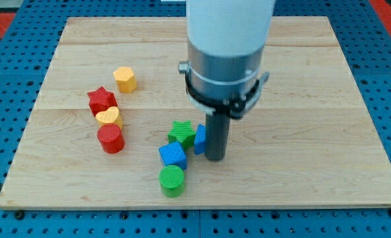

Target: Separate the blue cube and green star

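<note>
our tip (214, 157) on worktop (314, 99), touching a half-hidden blue block (200, 139) | no pincer on our rod | green star (180, 133) just left of it | blue cube (173, 155) below star, touching

No legible text, labels, brands, numbers or signs observed anywhere in the camera view. Checked the pale wooden board (301, 79), the small coloured blocks and the white-and-grey arm housing (227, 46): all unmarked.

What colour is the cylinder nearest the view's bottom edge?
Green: the green cylinder, clearest in the camera view, just below the blue cube.
</note>
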`<state>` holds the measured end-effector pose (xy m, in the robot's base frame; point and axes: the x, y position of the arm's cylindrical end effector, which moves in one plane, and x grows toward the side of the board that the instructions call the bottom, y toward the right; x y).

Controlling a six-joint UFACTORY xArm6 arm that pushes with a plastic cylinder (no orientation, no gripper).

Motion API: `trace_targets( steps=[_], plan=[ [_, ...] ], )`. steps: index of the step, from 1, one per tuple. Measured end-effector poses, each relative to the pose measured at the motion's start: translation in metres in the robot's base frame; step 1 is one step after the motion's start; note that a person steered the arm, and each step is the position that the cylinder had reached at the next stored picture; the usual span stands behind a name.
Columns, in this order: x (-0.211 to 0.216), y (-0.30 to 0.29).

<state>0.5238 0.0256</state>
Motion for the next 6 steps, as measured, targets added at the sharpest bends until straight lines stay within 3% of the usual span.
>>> trace_targets(
  steps=[1,2,3,6],
  plan=[
    [0.001,-0.005],
    [0.03,0.002],
    [0.032,-0.04],
    [0.011,-0.046]
  ],
)
